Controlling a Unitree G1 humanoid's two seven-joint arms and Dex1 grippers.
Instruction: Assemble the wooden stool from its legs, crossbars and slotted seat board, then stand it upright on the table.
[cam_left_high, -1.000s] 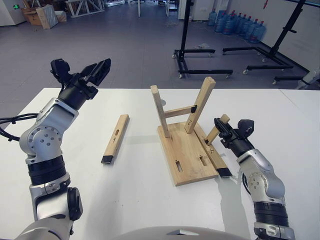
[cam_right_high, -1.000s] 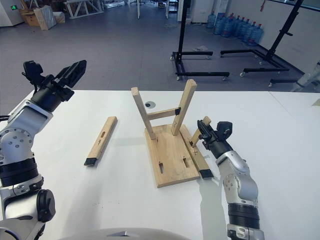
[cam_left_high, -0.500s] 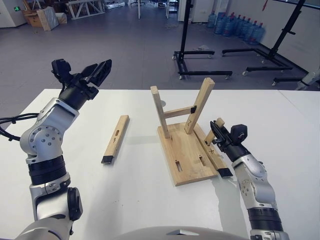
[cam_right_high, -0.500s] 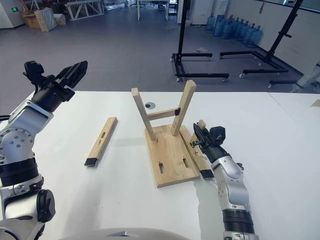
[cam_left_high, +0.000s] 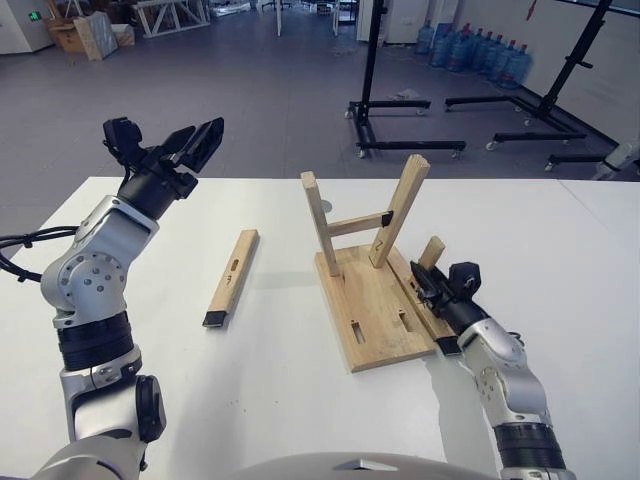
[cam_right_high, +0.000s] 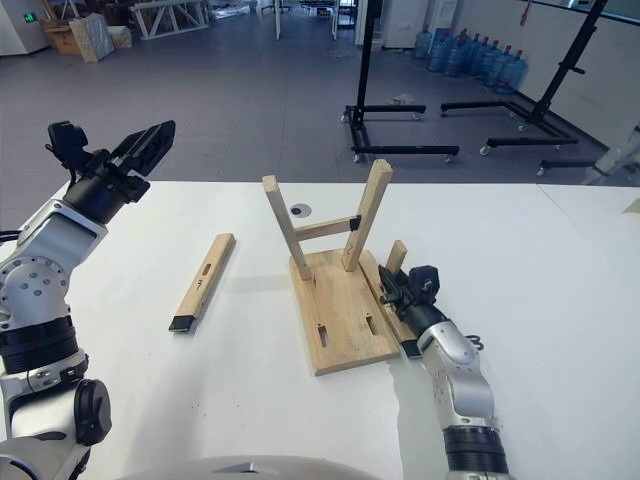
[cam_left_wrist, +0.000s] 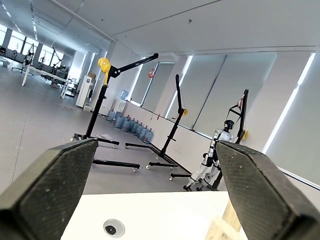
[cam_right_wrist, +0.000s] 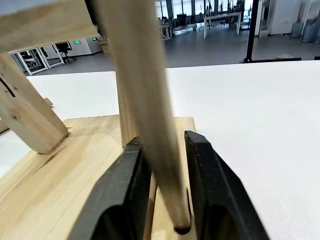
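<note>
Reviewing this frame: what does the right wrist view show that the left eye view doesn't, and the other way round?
The wrist view adds the grip close up: the fingers of the right hand sit on either side of the wooden bar. The eye view adds the left hand, raised and open, and a loose leg lying on the table. Shared: the seat board and a fitted leg.
</note>
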